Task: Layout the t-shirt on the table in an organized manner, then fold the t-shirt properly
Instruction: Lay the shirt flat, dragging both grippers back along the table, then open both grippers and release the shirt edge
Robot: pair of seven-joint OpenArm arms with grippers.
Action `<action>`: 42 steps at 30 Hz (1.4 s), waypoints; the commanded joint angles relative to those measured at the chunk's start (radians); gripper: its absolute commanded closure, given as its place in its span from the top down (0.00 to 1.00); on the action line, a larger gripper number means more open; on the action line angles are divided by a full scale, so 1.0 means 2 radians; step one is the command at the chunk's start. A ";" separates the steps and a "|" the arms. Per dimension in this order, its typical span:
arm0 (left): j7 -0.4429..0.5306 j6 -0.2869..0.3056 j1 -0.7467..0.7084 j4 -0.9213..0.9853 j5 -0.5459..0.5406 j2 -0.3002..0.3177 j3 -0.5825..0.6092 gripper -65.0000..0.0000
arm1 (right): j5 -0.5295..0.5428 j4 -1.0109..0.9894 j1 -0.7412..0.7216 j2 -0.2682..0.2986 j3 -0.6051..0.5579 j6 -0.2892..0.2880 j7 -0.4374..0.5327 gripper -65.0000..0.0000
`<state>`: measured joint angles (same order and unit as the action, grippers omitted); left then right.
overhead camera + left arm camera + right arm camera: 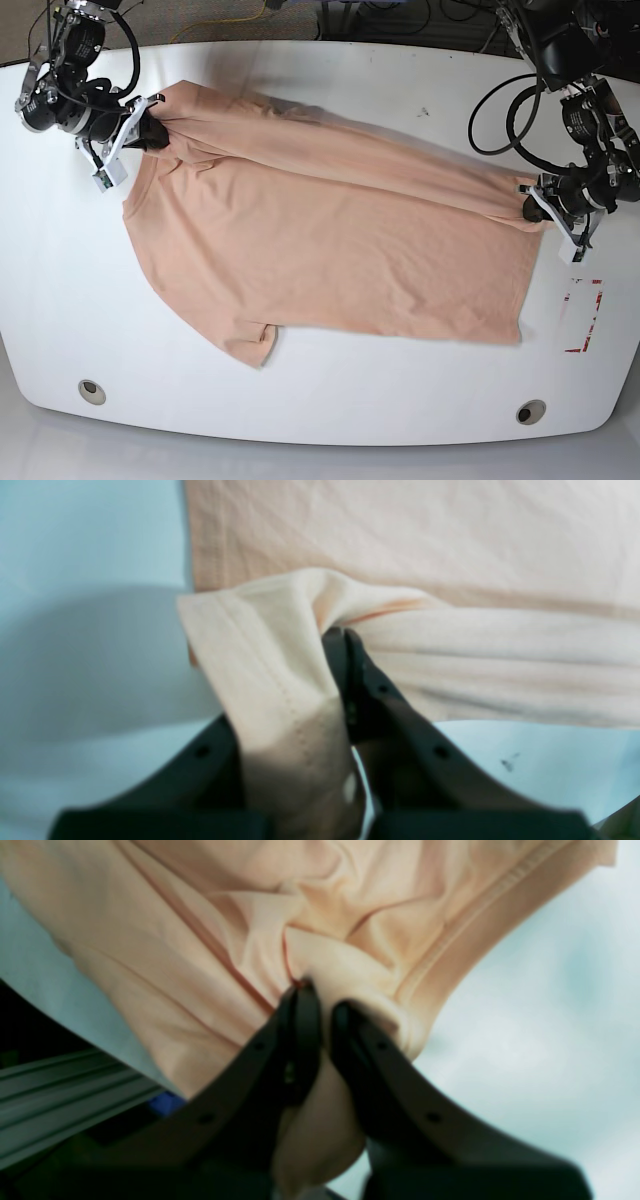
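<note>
While both grippers pinched cloth, your t-shirt [320,250] lay on the table [330,410], long axis from 10 to 4 o'clock: right gripper [150,128] at 10, left gripper [530,207] at 3.

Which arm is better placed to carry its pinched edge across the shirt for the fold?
Probably left. The left gripper is shut on the t-shirt at its straight hem corner, which lifts cleanly. The right gripper pinches bunched fabric near the shoulder.
</note>
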<state>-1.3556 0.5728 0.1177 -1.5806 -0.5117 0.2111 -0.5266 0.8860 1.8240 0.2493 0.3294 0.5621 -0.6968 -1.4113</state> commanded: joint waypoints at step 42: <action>0.059 -0.001 0.047 0.063 -0.008 0.008 0.025 0.76 | 0.006 0.011 -0.023 -0.027 0.108 -0.001 0.008 1.00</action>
<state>-1.2549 0.5686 0.1932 -1.4345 -0.5083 0.2142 -0.4732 0.8501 1.8263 0.1928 0.2634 0.7639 -0.6968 -1.4071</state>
